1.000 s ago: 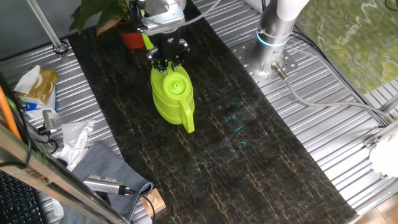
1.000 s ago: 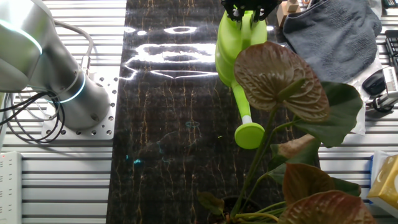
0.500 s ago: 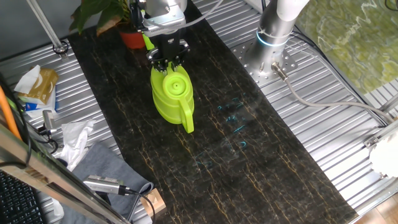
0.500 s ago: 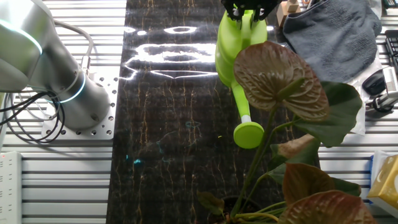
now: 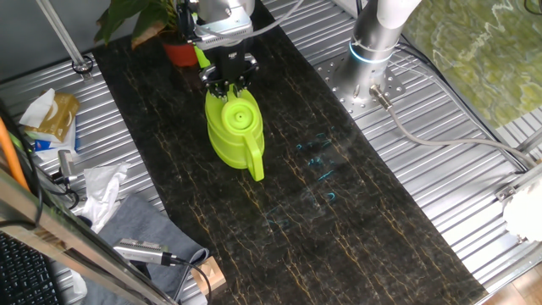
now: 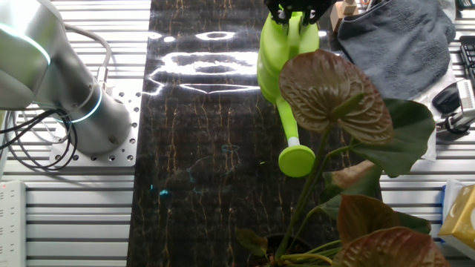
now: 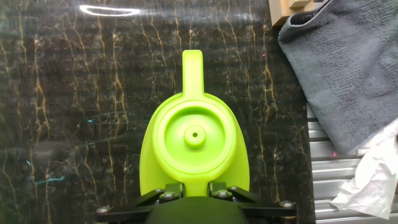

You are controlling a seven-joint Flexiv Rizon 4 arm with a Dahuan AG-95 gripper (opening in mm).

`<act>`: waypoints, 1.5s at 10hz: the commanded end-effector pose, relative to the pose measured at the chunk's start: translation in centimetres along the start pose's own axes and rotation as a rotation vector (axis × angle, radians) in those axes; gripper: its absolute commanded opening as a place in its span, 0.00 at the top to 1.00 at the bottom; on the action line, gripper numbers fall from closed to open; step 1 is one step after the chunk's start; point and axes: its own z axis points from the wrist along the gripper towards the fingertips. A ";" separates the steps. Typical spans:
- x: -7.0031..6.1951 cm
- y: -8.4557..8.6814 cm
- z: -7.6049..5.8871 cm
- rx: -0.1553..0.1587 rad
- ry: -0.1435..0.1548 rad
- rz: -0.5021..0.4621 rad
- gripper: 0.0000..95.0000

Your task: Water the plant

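Glossy lime plastic watering can [image 7: 194,140], smooth all over. The counter [image 6: 200,170] looks like polished dark marble, glaring under the light. Soft grey cloth [image 7: 348,68] beside ribbed metal decking [image 5: 474,220].

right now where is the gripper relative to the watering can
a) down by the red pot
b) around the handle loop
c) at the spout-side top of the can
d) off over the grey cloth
c) The gripper sits at the watering can's top edge on the spout side, opposite the handle.
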 end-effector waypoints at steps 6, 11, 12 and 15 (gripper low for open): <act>0.0 0.0 -0.1 -0.031 -0.013 0.061 1.00; 0.0 0.0 -0.1 0.002 0.008 0.032 1.00; 0.0 0.0 -0.1 0.007 0.012 0.028 1.00; 0.0 0.0 -0.1 0.010 0.013 0.021 1.00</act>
